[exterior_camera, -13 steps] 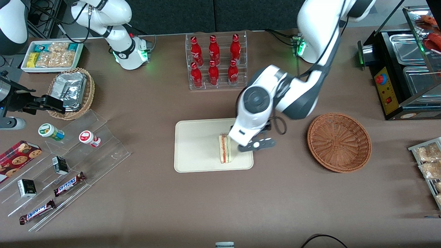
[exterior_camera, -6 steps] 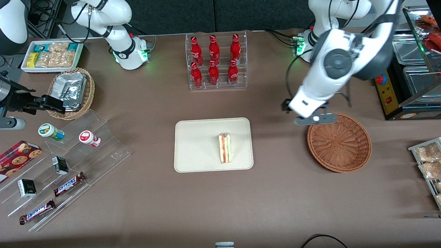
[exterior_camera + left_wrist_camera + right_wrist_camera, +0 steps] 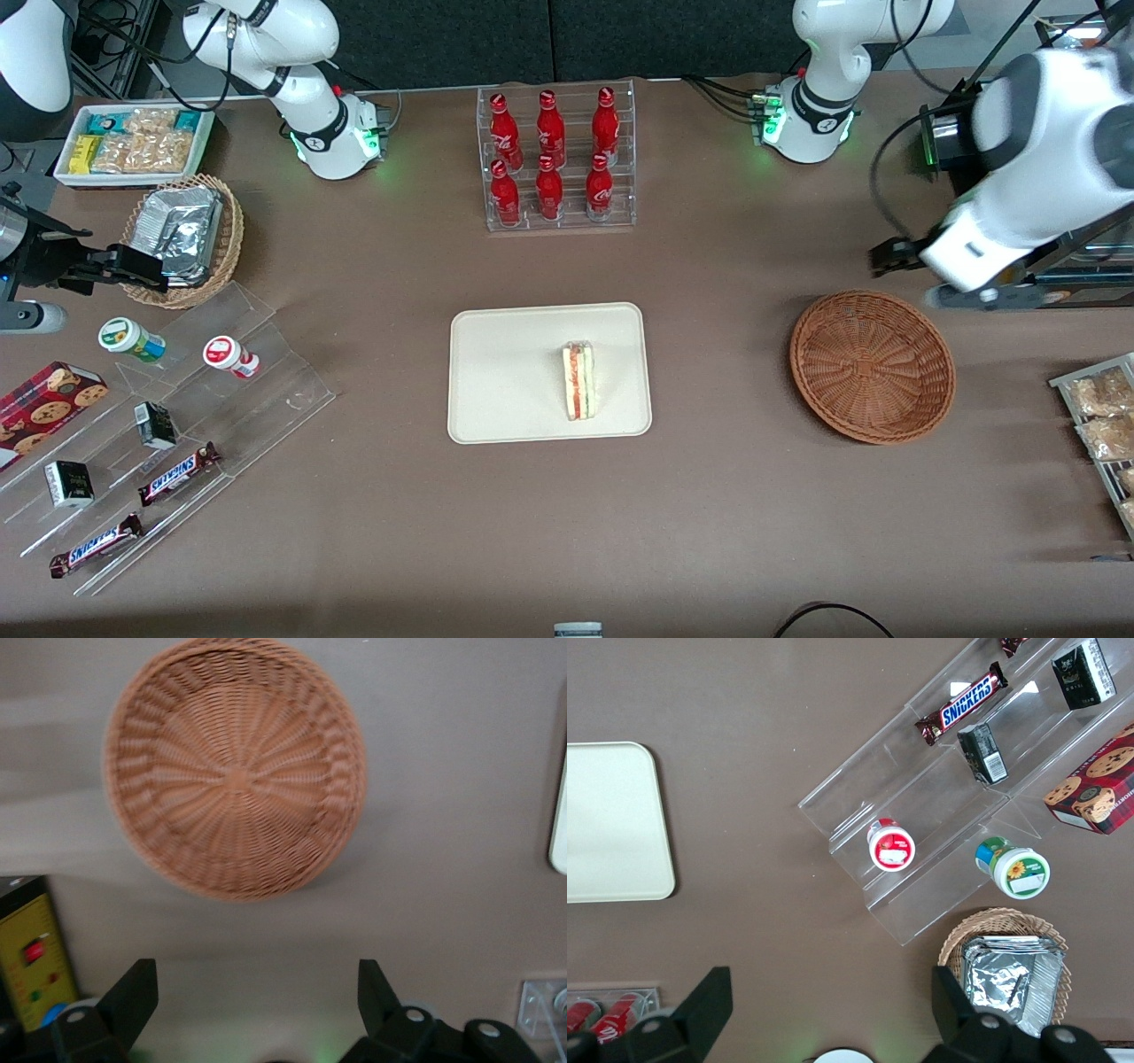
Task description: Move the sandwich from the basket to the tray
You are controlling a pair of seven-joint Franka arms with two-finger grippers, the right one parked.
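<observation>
- In your front view the table carries everything at once; each wrist view gives you only a patch of it.
- The tray lies whole in the front view. The right wrist view cuts it to one end, and the left wrist view to a thin strip of rim.
- The basket holds nothing; the left wrist view looks straight down into its weave.
- The gripper hangs above the table, just beside the basket toward the working arm's end. It is blurred in the front view, but the left wrist view shows its fingers spread wide, gripping nothing.
- The sandwich rests on the tray. You see it only from the front.
</observation>
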